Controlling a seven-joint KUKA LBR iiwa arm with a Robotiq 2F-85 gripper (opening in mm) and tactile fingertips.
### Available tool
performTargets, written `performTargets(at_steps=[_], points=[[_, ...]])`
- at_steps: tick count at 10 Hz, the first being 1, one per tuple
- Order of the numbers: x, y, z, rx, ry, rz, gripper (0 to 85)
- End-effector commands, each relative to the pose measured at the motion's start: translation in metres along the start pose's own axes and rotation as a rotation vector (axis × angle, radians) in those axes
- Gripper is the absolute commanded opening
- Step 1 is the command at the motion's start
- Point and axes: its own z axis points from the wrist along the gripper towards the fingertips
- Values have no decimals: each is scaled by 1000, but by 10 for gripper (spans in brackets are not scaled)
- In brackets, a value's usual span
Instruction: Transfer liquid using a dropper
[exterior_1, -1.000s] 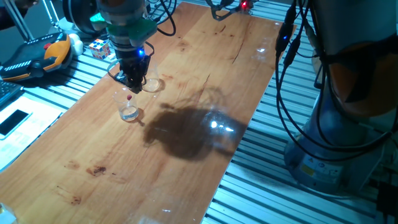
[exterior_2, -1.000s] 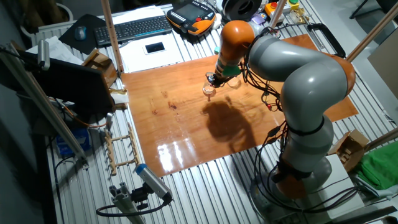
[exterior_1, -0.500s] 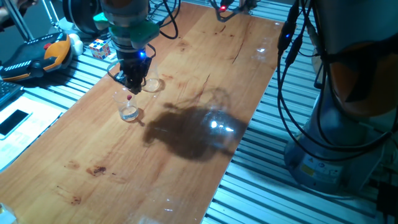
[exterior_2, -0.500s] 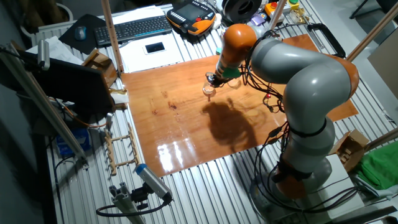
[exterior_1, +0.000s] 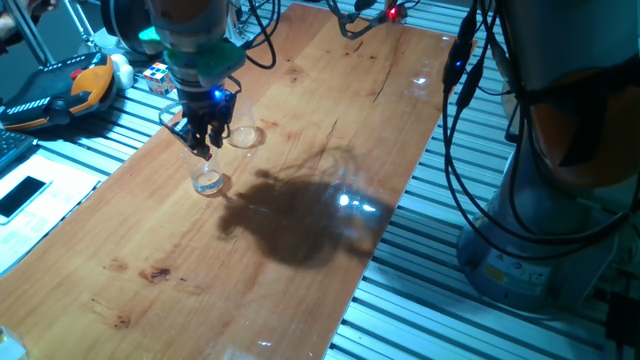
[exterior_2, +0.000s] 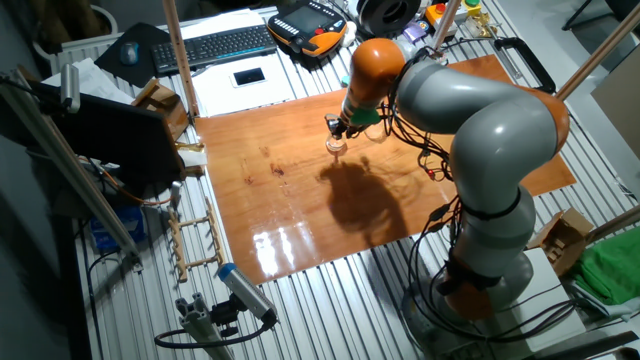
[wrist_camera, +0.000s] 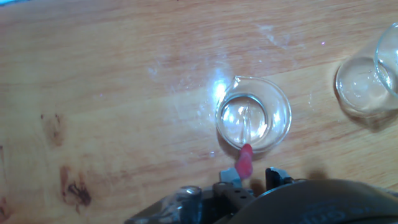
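The small clear glass cup (exterior_1: 208, 181) stands on the wooden table (exterior_1: 300, 150); it also shows in the hand view (wrist_camera: 254, 121) with a faint glint of clear liquid (wrist_camera: 239, 118) inside. The dropper (wrist_camera: 244, 160) leans in the cup, thin tube down, red bulb over the near rim. My gripper (exterior_1: 203, 148) hangs just above the cup, a little to its left. In the hand view my gripper (wrist_camera: 252, 179) has its jaws apart, with the bulb beside the left fingertip (wrist_camera: 228, 177). In the other fixed view my gripper (exterior_2: 335, 128) covers the dropper.
A second clear glass cup lies just right of the cup; it shows at the right edge of the hand view (wrist_camera: 367, 81). A Rubik's cube (exterior_1: 160, 77) and an orange teach pendant (exterior_1: 60, 90) lie off the table's left edge. Cables hang at the right (exterior_1: 460, 120).
My gripper has moved left and slightly down over the cup. The red bulb, seen below the fingers earlier in the fixed view, now shows between the fingertips.
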Motion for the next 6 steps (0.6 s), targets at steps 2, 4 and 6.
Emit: performTargets(at_steps=[2, 4, 6], points=[[-2, 0, 6, 2, -7, 13, 330], [-3, 0, 9, 14, -3, 48, 330], [-3, -1, 17, 16, -4, 87, 330]])
